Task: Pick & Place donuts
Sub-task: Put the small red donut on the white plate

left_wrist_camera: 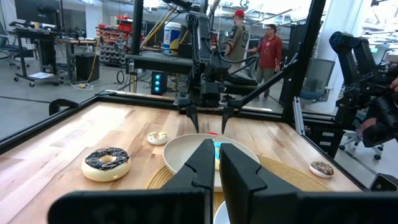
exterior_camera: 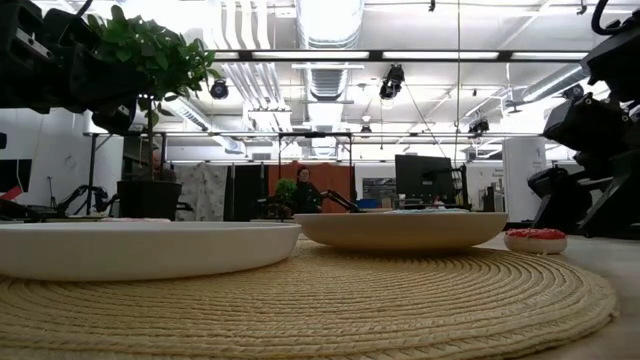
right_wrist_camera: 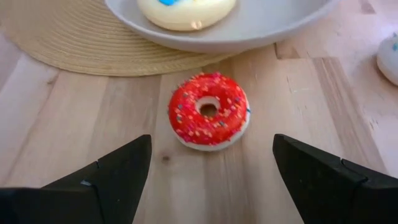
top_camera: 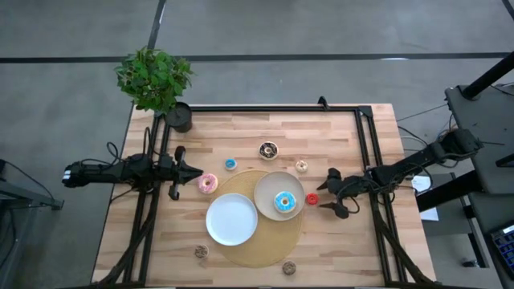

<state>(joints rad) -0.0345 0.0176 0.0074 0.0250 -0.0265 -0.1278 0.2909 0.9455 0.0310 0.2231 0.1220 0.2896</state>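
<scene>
Beige plate [top_camera: 267,191]: you have the blue-sprinkled donut [top_camera: 284,202] in it.
White plate [top_camera: 231,219]: nothing in it.
Red donut [right_wrist_camera: 209,111]: on the wood, beside the beige plate.
Right gripper [top_camera: 332,195]: your fingers spread wide, flanking the red donut.
Left gripper [top_camera: 198,171]: fingers pressed together, near the pink donut [top_camera: 208,183].

blue-sprinkled donut [right_wrist_camera: 186,11] cut off by frame edge, beige plate [right_wrist_camera: 261,25] partly cropped, woven mat [right_wrist_camera: 74,43] cropped
</scene>
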